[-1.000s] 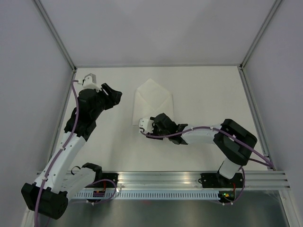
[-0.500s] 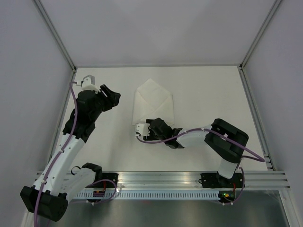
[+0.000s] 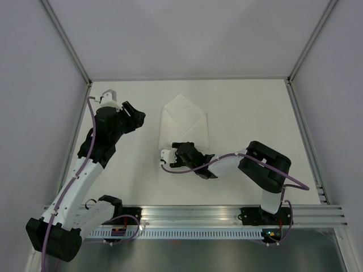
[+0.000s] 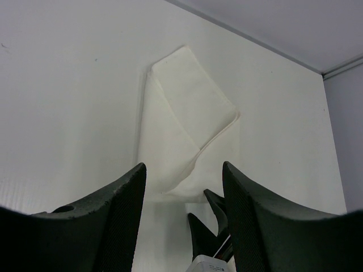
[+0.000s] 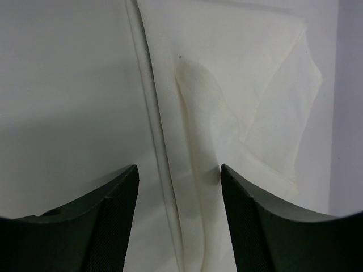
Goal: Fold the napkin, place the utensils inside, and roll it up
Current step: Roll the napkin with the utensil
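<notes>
The white napkin (image 3: 182,120) lies folded on the table, with flaps crossing to a point at its far end. It also shows in the left wrist view (image 4: 181,113) and the right wrist view (image 5: 238,79). A long raised ridge is folded into the cloth near its left edge. No utensils are in view. My right gripper (image 3: 182,147) is open and low at the napkin's near left corner; in its own view (image 5: 178,168) the jaws straddle the folded left edge. My left gripper (image 3: 135,116) is open and empty, held above the table left of the napkin (image 4: 184,165).
The white table (image 3: 249,113) is bounded by metal frame posts and grey walls at the back and sides. The right arm's elbow (image 3: 264,164) lies low over the near right of the table. A metal rail (image 3: 227,214) runs along the near edge.
My right gripper has moved left along the napkin's near edge, and its elbow has drawn in leftward. The left gripper has barely shifted. The napkin looks unchanged.
</notes>
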You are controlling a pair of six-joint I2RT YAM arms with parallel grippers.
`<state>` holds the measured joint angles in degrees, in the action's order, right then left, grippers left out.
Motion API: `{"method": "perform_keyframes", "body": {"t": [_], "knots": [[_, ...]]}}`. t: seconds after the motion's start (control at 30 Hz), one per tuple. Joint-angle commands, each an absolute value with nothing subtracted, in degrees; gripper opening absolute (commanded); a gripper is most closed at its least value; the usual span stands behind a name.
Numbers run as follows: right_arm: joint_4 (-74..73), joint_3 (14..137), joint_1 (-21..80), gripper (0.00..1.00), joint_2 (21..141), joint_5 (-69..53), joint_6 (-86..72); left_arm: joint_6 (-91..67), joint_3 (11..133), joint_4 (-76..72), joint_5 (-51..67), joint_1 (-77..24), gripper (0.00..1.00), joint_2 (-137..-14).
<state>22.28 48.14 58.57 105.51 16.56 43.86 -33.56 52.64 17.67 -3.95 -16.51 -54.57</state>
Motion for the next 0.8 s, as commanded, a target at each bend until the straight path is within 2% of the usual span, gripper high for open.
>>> {"method": "perform_keyframes", "body": {"t": [0.0,0.47,0.63,0.77], "knots": [[20.9,49.0,58.9,0.66,108.2,16.5,45.0,-30.9,53.6,17.6,-3.1,-16.5,0.61,-54.8],[21.9,49.5,58.8,0.54,111.7,14.9,44.9,-29.0,53.6,17.7,-2.0,-16.5,0.61,-56.5],[20.9,49.5,58.5,0.42,112.0,13.5,44.5,-28.5,53.4,17.5,-1.6,-16.5,0.61,-57.2],[19.1,50.2,57.8,0.38,112.1,11.8,43.6,-28.2,52.8,16.9,-1.2,-16.6,0.61,-57.7]]}}
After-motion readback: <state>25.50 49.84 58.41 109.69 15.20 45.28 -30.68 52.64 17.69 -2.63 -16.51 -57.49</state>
